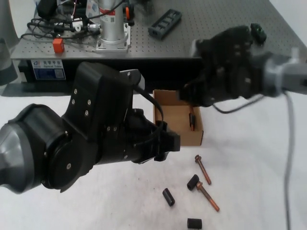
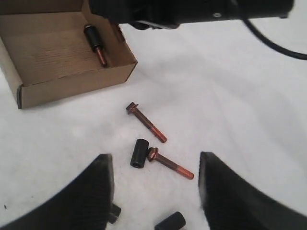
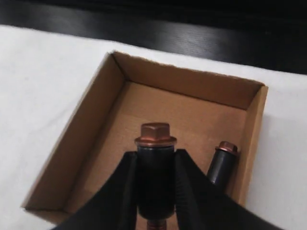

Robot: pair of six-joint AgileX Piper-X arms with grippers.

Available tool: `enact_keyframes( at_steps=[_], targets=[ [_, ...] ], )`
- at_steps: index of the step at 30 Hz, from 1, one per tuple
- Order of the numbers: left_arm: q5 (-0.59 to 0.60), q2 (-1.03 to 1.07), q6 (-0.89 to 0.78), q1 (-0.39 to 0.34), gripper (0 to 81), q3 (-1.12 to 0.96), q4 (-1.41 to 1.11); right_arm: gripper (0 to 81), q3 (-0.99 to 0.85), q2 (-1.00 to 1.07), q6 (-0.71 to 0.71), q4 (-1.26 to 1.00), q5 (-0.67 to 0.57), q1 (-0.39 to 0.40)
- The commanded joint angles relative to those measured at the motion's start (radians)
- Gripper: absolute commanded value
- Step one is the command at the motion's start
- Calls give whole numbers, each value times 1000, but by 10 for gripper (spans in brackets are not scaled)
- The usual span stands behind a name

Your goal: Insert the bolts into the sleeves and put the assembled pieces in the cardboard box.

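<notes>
My right gripper [image 3: 154,165] is shut on an assembled piece [image 3: 154,187], a black sleeve with a copper bolt through it. It holds the piece above the open cardboard box [image 3: 187,82]. Another assembled piece [image 3: 221,163] lies inside along one wall, also visible as the assembled piece [image 1: 192,120]. My left gripper [image 2: 156,191] hangs open over the white cloth, nothing between its fingers [image 2: 91,196]. Below it lie two loose copper bolts [image 2: 146,122] [image 2: 170,164] and a black sleeve [image 2: 139,153] touching the nearer bolt's head. Two more sleeves [image 1: 168,197] [image 1: 194,223] lie closer to the front.
The cardboard box [image 1: 165,117] stands at the cloth's far edge, in front of a black bench front. The right arm [image 1: 230,67] comes in from the right above it. The left arm's big black body [image 1: 86,139] covers the left side. Behind is a perforated metal table [image 1: 216,24] with gear.
</notes>
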Motion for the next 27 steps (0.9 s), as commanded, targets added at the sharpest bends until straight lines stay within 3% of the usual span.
enact_keyframes(
  at_steps=[1,6,8,10,13,14,20,27],
  targets=[
    [-15,-12,10,2,384,-3,1,58,-96,75,-24,57,19,5],
    [-15,-12,7,2,384,-3,10,50,-143,155,-24,103,19,10],
    [-15,-12,7,2,384,-3,22,1,-143,159,-24,103,15,10],
    [-15,-12,7,2,384,-1,23,115,-143,159,-24,97,10,10],
    [-17,-12,7,2,384,0,23,349,-163,150,-22,108,-9,8],
    [-17,-12,7,2,384,0,23,377,-167,144,-17,119,-14,8],
    [-17,-12,7,2,384,0,23,293,-138,-55,-41,272,-56,-1],
    [-33,-12,11,2,384,0,23,291,121,-298,-83,447,19,18]
  ],
)
